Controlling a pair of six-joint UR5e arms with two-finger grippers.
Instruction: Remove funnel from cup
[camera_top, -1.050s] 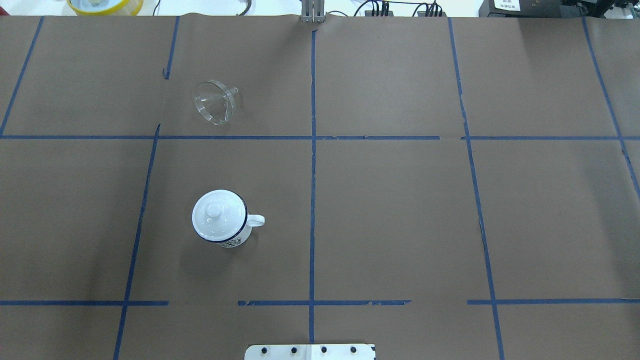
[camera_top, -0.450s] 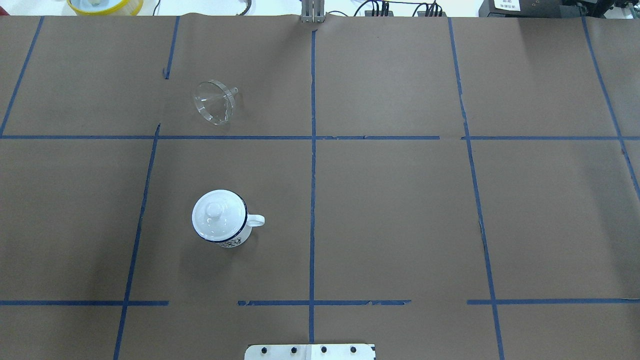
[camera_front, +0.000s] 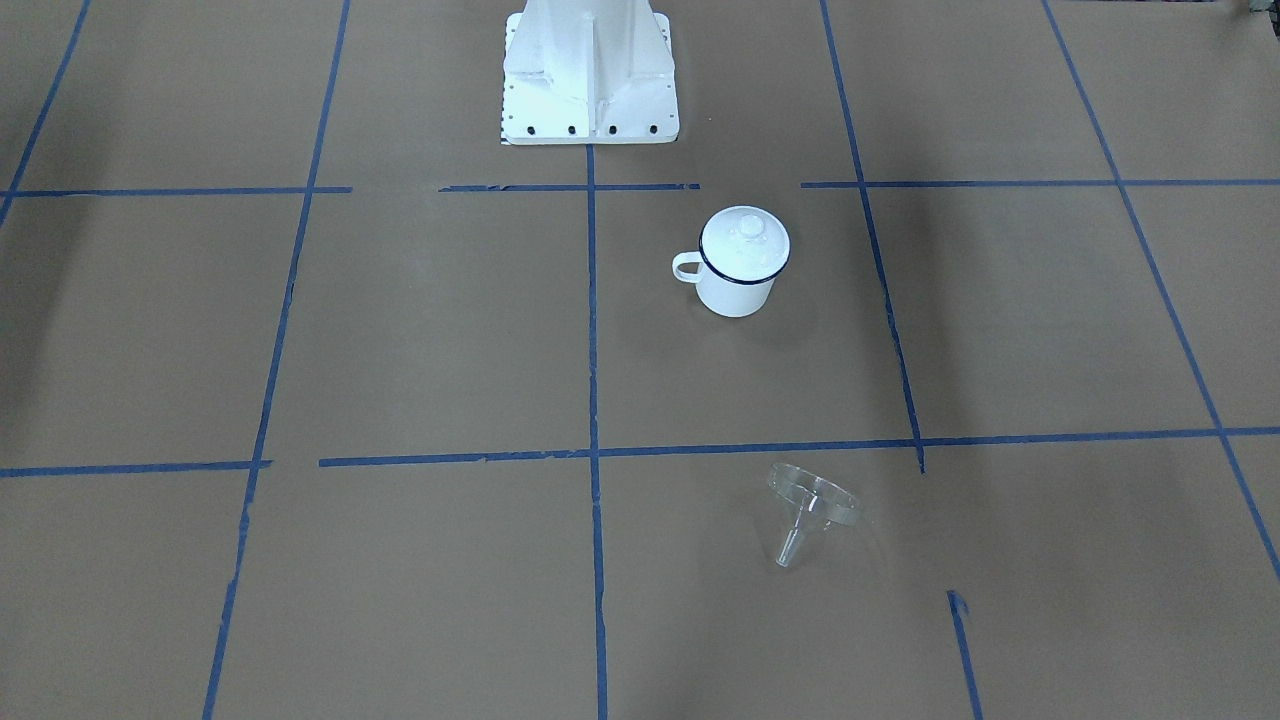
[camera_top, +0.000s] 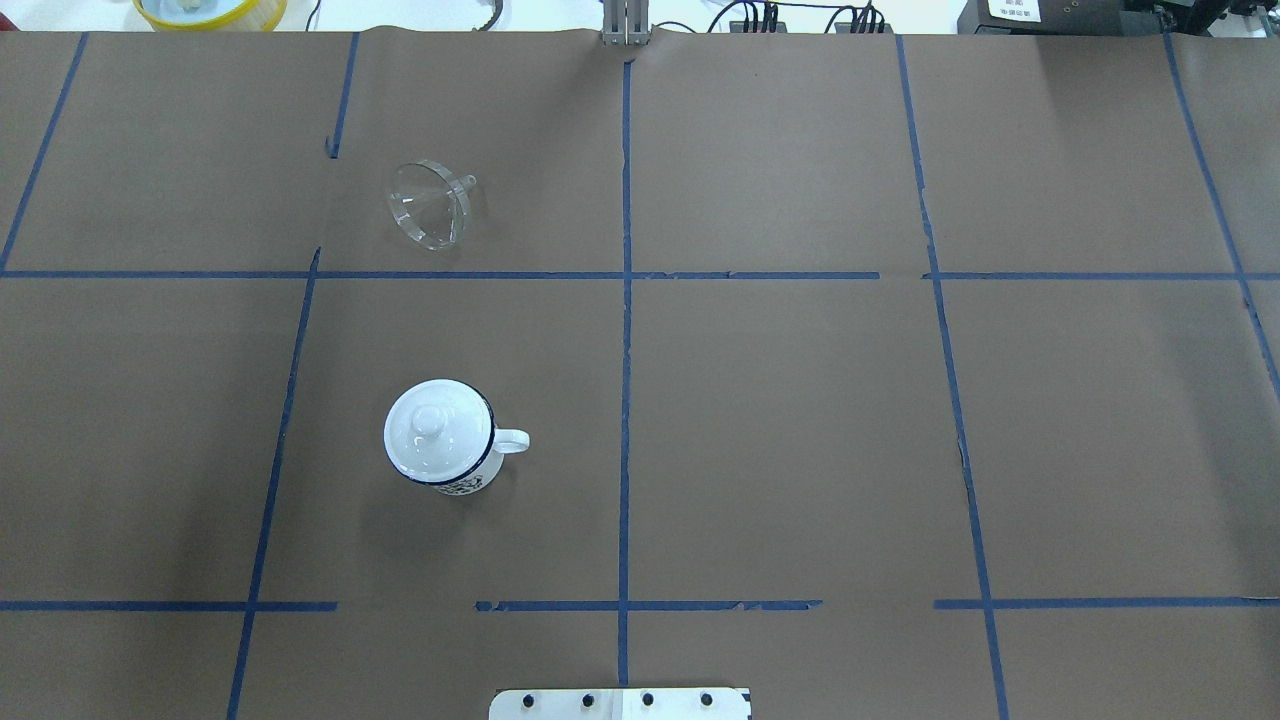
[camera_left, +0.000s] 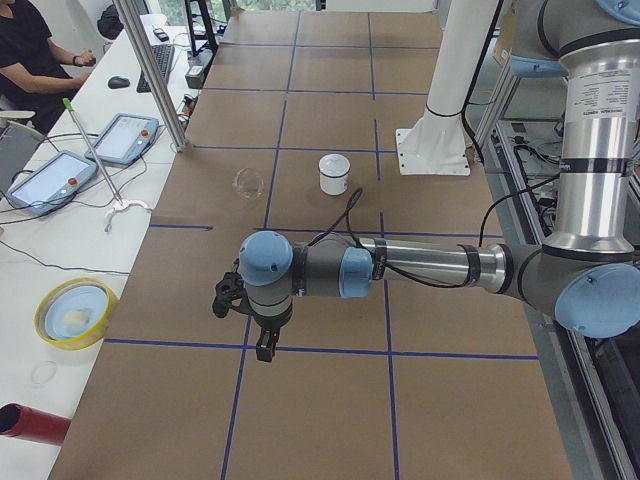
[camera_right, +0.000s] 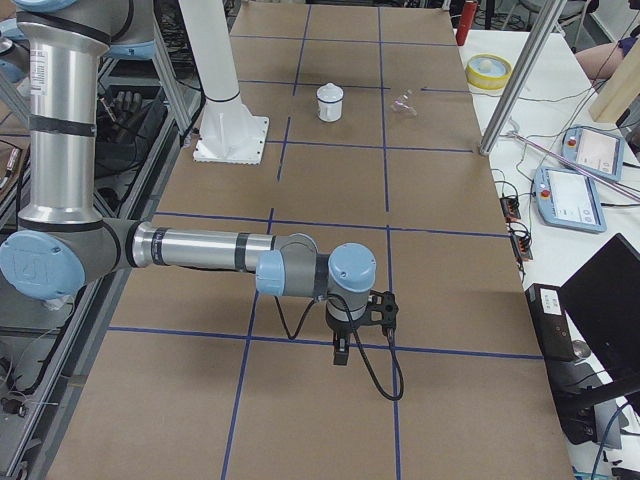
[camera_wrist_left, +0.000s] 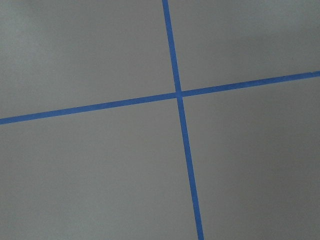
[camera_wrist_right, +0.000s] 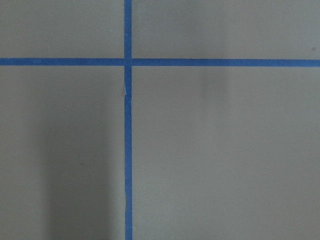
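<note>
Funnel (camera_top: 430, 205) is out of the cup (camera_front: 735, 295), on its side on the tabletop (camera_top: 800, 420), well apart from it; lid (camera_top: 432, 425) sits on cup; my left claw (camera_left: 264, 348) and right claw (camera_right: 341, 354) hang far from both; can't tell whether either is wide or narrow

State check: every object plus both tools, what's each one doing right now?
funnel: out of the cup, lying on its side on the table, apart from the cup.
cup: upright, lid on.
lid: seated on the cup, knob up.
left tool: far from both objects; open or shut cannot be told.
right tool: far from both objects; open or shut cannot be told.
</note>
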